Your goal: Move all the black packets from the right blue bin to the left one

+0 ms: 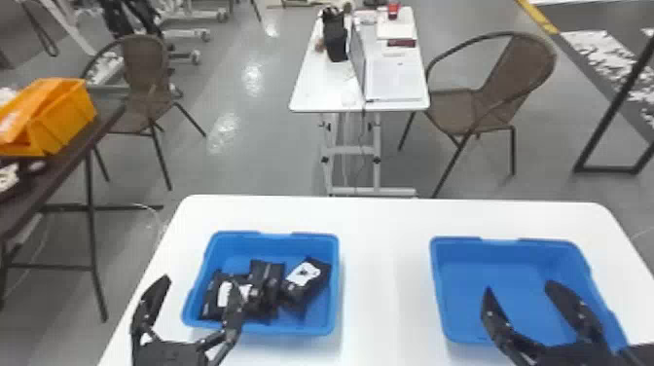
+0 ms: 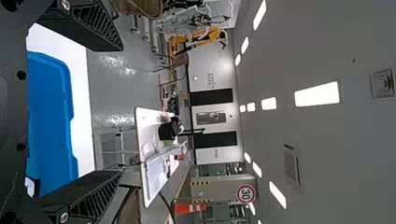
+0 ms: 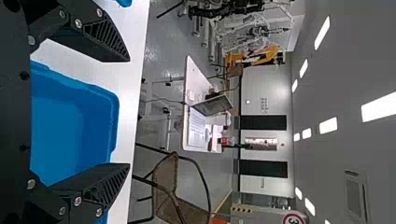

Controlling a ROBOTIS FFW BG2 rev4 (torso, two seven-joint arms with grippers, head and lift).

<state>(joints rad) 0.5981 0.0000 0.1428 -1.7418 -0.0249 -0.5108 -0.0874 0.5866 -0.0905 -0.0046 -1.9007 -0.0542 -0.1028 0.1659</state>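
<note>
Lower left, the black packets (image 1: 309,278) fill their bin (image 1: 278,238), probably all delivered, so left gripper (image 1: 203,286) and right gripper (image 1: 518,286) hang spread.

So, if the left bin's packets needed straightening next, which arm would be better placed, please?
Left, probably: the left gripper hovers open by the packets, while the right gripper is at the other bin.
</note>
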